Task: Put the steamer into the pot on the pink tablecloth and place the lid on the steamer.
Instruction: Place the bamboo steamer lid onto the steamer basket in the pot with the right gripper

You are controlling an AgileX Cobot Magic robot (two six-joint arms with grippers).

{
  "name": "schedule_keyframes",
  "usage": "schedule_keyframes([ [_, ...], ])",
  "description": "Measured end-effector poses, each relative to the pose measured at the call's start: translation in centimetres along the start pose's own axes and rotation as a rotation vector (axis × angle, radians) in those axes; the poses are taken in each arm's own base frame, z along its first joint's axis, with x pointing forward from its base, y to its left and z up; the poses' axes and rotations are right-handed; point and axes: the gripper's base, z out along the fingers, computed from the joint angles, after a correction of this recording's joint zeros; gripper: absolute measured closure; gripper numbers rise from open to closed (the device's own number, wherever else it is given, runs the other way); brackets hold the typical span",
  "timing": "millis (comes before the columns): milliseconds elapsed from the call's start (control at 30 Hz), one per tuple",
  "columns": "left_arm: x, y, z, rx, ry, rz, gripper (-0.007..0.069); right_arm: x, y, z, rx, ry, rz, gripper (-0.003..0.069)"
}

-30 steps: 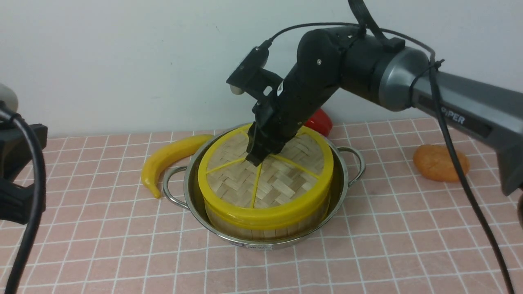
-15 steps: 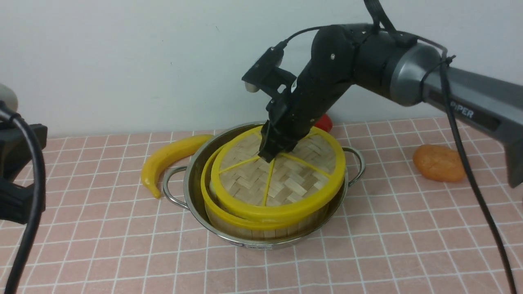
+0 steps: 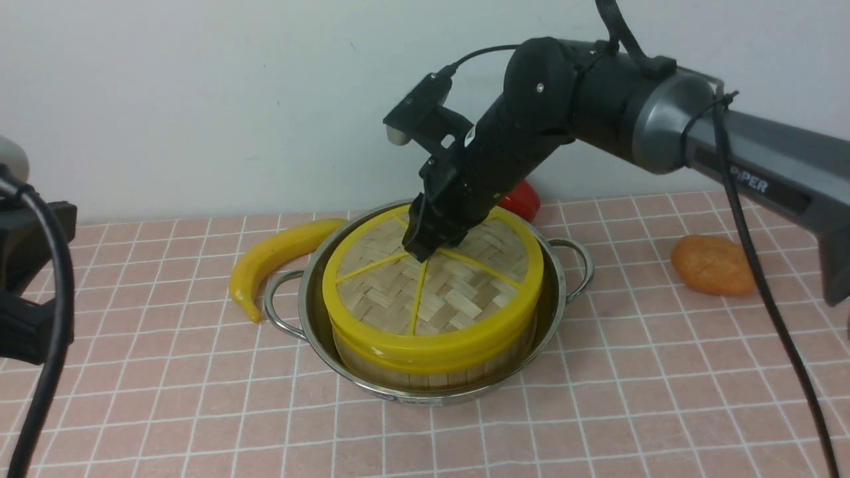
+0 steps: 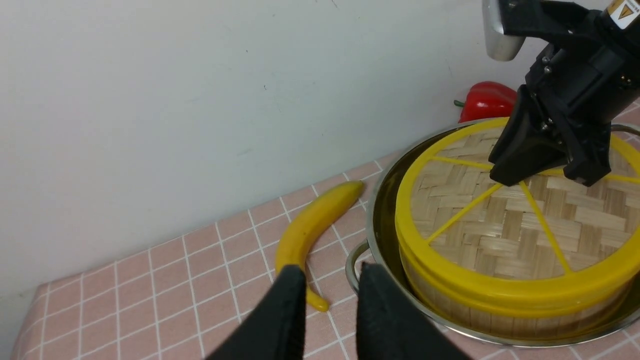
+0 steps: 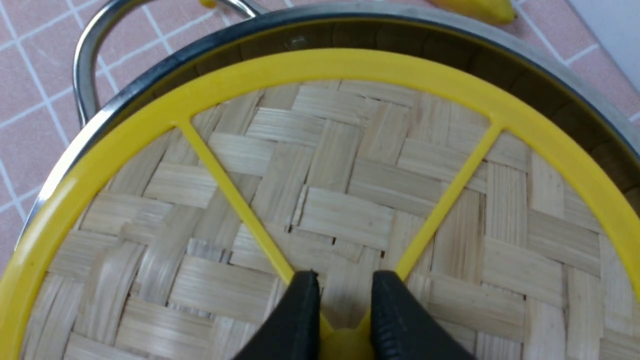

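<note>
The steel pot point(image 3: 307, 299) stands on the pink tablecloth point(image 3: 597, 398), and the bamboo steamer point(image 3: 425, 372) sits inside it. The woven lid point(image 3: 431, 299) lies level on the steamer's yellow rim and hides what is inside. My right gripper point(image 3: 422, 251) reaches down onto the lid's middle. In the right wrist view its fingers point(image 5: 305, 310) are shut on the yellow centre knob point(image 5: 345, 347). My left gripper point(image 4: 327, 280) hovers off the pot's left side, far from the handle point(image 4: 357, 260). It stands open with nothing between its fingers.
A yellow banana point(image 3: 279, 255) lies just left of the pot. A red pepper point(image 3: 521, 199) sits behind the pot by the wall. An orange fruit point(image 3: 714, 264) rests at the right. The left arm's body point(image 3: 26, 279) fills the left edge.
Half a second ago the lid was raised, tilted and shifted right off the steamer. It has come back left and down and sits level on the rim. The right gripper still holds the knob.
</note>
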Motion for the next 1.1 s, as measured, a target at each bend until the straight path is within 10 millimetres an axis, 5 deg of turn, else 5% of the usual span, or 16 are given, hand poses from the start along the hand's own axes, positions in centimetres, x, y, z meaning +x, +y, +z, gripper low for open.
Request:
schedule_keyframes([
  [733,0.0,0.0,0.0,0.0,0.0,0.001,0.0475,0.6,-0.3,1.3,-0.003,0.037,0.014,0.0514],
  [933,0.0,0.0,0.0,0.0,0.0,0.001,0.0454,0.2,-0.2,0.6,-0.01,0.058,0.012,0.0351],
  [1100,0.0,0.0,0.0,0.001,0.0,0.0,0.0444,-0.7,-0.1,-0.8,-0.016,0.077,0.027,0.0312],
])
